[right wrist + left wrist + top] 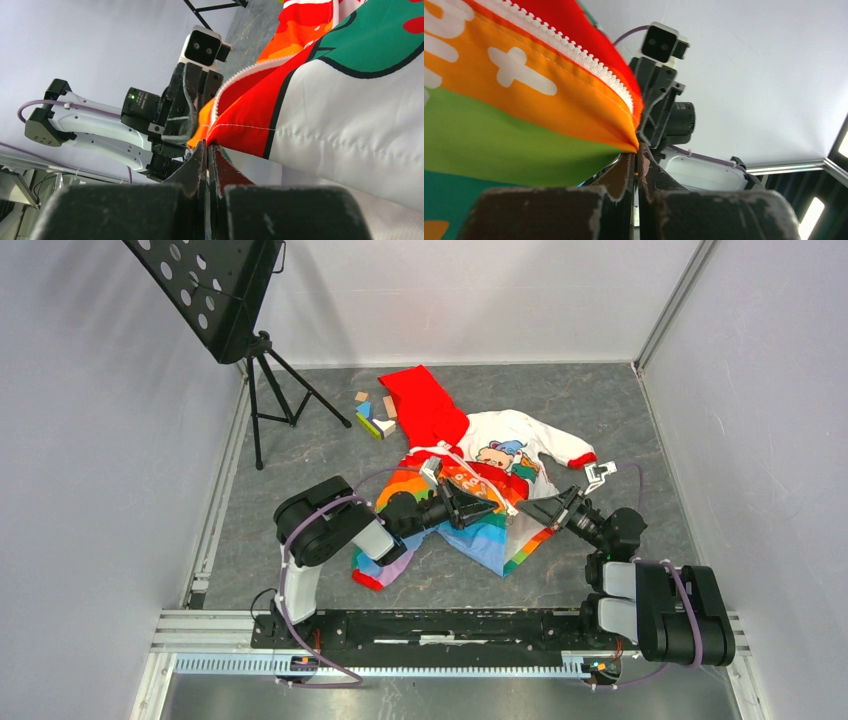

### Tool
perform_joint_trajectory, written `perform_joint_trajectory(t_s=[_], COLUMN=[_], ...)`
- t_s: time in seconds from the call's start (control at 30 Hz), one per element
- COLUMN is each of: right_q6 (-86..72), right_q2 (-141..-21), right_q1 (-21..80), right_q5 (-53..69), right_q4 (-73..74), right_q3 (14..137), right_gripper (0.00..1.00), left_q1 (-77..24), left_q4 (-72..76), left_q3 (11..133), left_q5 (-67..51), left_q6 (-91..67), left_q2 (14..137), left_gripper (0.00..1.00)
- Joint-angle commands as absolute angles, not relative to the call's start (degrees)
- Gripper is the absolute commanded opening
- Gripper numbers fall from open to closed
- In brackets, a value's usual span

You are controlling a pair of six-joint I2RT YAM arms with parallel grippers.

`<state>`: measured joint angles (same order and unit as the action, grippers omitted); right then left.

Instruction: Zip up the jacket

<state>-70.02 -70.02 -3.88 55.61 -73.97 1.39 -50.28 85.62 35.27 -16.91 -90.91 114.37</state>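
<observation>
The grey counter carries the jacket about in its middle. The red hood points to the far left, the white panel with the cartoon bear spreads to the right, and the rainbow-striped front lies at the near side, between the two arms. As I judge it, the task is only at its beginning. The front is open, the two sides of the white zipper are not joined, and in neither wrist view do I see teeth closed together. I cannot find the slider in any picture, so I cannot tell on which side it sits. What seems done is the taking hold of both sides. What is left is to bring the two ends together, to insert one into the other and to pull the slider up toward the hood. The left hand is closed fully, and its wrist view shows it pinching the orange and green front just where the row of teeth ends. The right hand is also closed tight. It grips the edge of the red and white side, and the teeth of this side run away from the tips. The two hands face each other over the near part of the jacket, close together but not touching, and each one lifts its piece of cloth a little above the counter.
</observation>
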Motion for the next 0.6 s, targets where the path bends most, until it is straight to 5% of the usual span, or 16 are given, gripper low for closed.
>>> perform_joint_trajectory(t_s=[0.0,0.57], right_q6=[-72.3,-91.0], right_q2=[-68.59,-75.51], right_q1=[-4.04,-4.75], right_q5=[58.24,51.23], right_q4=[-78.65,-104.26], right_q3=[0.41,-5.06], right_gripper=[0.0,0.0], left_q1=[-49.79,-48.82], left_q4=[89.13,89.17], left_q3=[35.94,36.66], left_q5=[-18.93,-21.58], left_q6=[-92.71,-90.97], left_q2=[110.44,109.27], left_gripper=[0.02,0.02])
